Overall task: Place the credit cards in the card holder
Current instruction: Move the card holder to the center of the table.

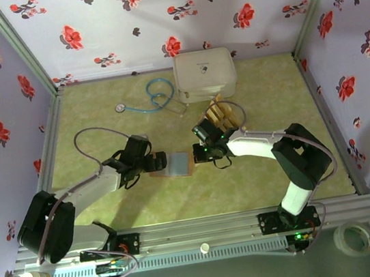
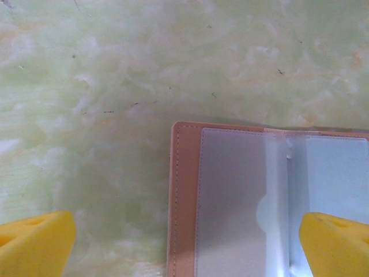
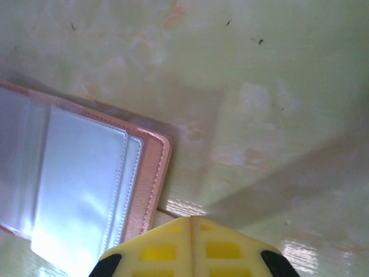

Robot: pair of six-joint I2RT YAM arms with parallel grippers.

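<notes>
The card holder (image 1: 177,164) lies open on the green table, pale grey-blue sleeves facing up inside a reddish-brown border (image 2: 184,202). My left gripper (image 1: 158,161) hovers over its left edge, open wide; its yellow fingertips (image 2: 34,245) stand far apart on either side of that edge. My right gripper (image 1: 204,151) is at the holder's right edge (image 3: 147,173), its yellow fingers (image 3: 167,248) pressed together. A small tan sliver (image 3: 164,214) shows under their tip; I cannot tell whether it is held. The golden credit cards (image 1: 223,116) lie fanned behind the right gripper.
A big white rounded case (image 1: 205,73) stands at the back, just behind the cards. A blue stethoscope (image 1: 153,96) lies left of it. Floral walls close the table on three sides. A tape roll (image 1: 353,237) sits beyond the front rail at the right.
</notes>
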